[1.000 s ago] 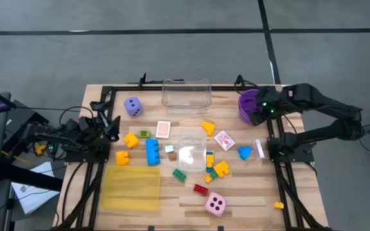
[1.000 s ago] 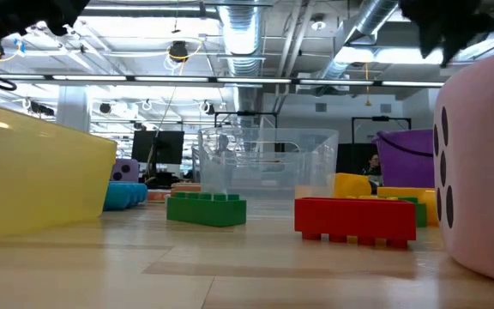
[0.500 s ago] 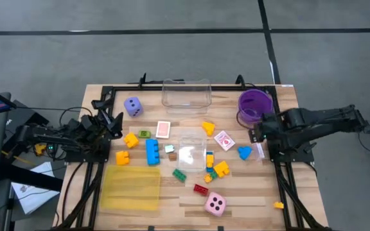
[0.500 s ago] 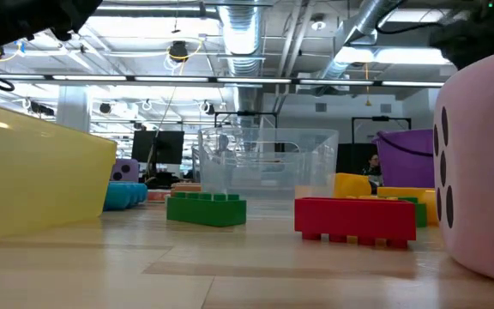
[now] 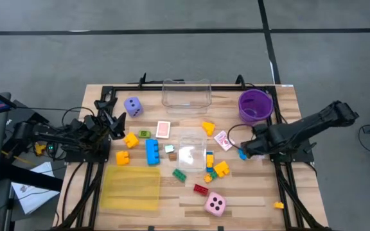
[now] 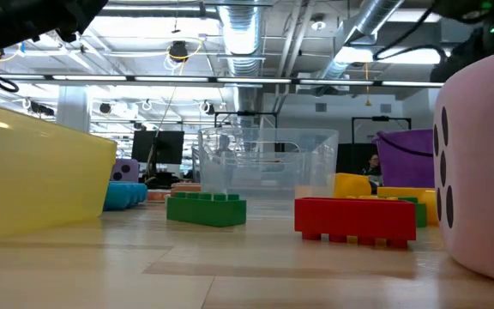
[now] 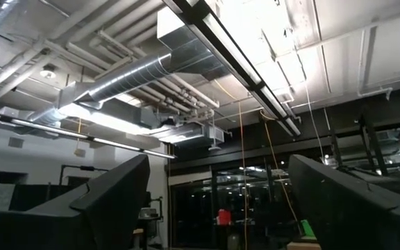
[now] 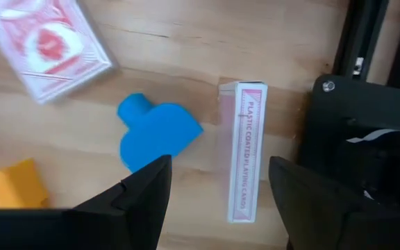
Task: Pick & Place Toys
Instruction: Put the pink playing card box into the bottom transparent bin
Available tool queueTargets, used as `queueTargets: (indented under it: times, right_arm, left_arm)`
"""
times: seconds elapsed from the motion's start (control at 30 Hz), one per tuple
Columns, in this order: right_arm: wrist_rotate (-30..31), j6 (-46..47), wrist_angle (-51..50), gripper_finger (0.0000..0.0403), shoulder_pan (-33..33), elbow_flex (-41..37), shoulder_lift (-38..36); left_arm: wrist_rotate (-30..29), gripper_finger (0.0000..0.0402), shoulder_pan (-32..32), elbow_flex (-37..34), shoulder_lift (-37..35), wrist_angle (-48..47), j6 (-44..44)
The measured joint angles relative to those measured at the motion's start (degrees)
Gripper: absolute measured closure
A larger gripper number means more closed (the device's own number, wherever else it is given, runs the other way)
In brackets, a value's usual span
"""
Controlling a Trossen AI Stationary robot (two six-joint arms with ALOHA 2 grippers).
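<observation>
Toys lie scattered on the wooden table: a purple die (image 5: pixel 132 106), a pink die (image 5: pixel 215 203), a blue brick (image 5: pixel 152 151), a red card (image 5: pixel 164 129), and yellow, green and red bricks. My right gripper (image 5: pixel 245 149) (image 8: pixel 217 201) hangs open, pointing down over a blue shape (image 8: pixel 155 132) and a card box (image 8: pixel 245 160) that stands on its long edge. Beside these lies a red-backed card pack (image 8: pixel 47 42). My left gripper (image 5: pixel 112 119) (image 7: pixel 217 208) stands open at the table's left edge and points up at the ceiling.
A purple bowl (image 5: pixel 255 104) stands at the far right and a clear box (image 5: pixel 186 93) at the far middle. Another clear box (image 5: pixel 190 149) sits mid-table. A yellow translucent tray (image 5: pixel 133 187) lies near left. Black frame rails (image 5: pixel 281 179) run along both sides.
My right gripper has come away from the purple bowl, moving down and toward the table's near edge. It has turned about its own axis and now hangs over the blue shape and the card box. The toys have not moved.
</observation>
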Motion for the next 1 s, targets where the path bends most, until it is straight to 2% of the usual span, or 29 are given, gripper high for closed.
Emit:
queueTargets:
  times: [0.33, 0.67, 1.0]
  right_arm:
    - [-3.90, 2.44, 0.46, 0.0168, 3.37, 0.00, 11.18]
    - [-4.41, 6.38, 1.95, 0.0168, 7.10, 0.00, 15.39]
    - [-4.05, 5.97, 1.91, 0.0168, 7.01, -0.02, 18.39]
  left_arm:
    - [0.00, 0.0066, 0.00, 0.02, 0.00, -0.04, -0.42]
    - [0.02, 0.0066, 0.00, 0.04, 0.00, -0.08, -0.42]
    - [0.04, 0.0066, 0.00, 0.07, 0.00, -0.11, -0.45]
